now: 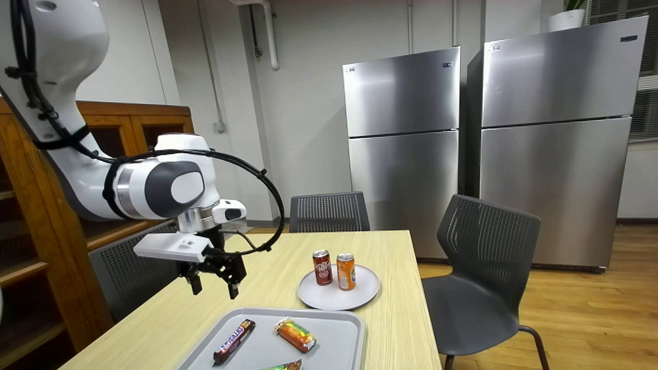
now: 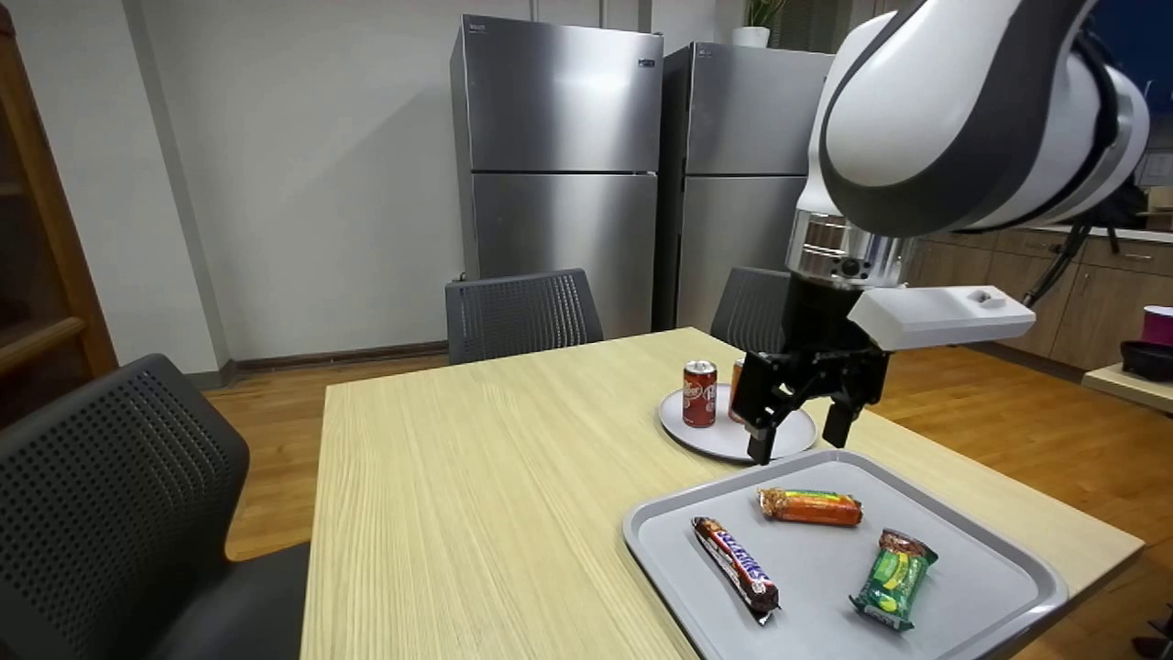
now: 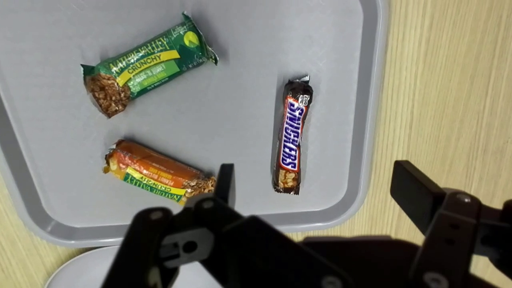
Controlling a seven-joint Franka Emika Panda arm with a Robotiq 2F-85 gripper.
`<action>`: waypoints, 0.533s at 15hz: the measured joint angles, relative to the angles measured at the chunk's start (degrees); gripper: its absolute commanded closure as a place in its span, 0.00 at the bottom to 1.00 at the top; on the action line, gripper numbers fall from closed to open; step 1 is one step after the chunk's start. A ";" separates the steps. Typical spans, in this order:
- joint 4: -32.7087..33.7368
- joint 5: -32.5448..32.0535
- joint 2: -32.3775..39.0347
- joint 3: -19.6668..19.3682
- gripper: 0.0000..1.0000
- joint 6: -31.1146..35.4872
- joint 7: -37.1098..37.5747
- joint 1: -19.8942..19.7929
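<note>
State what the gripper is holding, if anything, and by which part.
Nothing is held: the gripper hangs open in the air, and the Snickers bar, green granola bar and orange granola bar lie on the tray.

In an exterior view, the near side of the tray (image 1: 336, 314) ran off the bottom of the frame, leaving only one end of the green-wrapped bar (image 1: 287, 366) visible. In an exterior view, the gripper (image 2: 798, 440) hid all but a sliver of the orange can (image 2: 736, 380) on the plate (image 2: 719, 442). In the wrist view, a finger (image 3: 226, 180) covered part of the orange-wrapped bar (image 3: 154, 168), at its end nearer the tray's plate-side edge. The plate was mostly covered or cut off there, and the tray's two corners farthest from it fell outside. Some fine print (image 3: 157, 84) on the green-wrapped bar was too blurred to read.
</note>
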 measured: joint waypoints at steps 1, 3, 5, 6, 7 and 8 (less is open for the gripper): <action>0.29 -0.10 0.95 0.02 0.00 0.26 0.03 -0.01; 0.95 -0.30 2.93 0.03 0.00 0.64 0.12 -0.01; 1.65 -0.40 4.82 0.03 0.00 0.70 0.34 -0.03; 1.99 -0.40 5.64 0.03 0.00 0.70 0.53 -0.05; 2.30 -0.53 6.32 0.03 0.00 0.70 0.83 -0.07; 2.54 -0.77 6.85 0.03 0.00 0.69 1.11 -0.10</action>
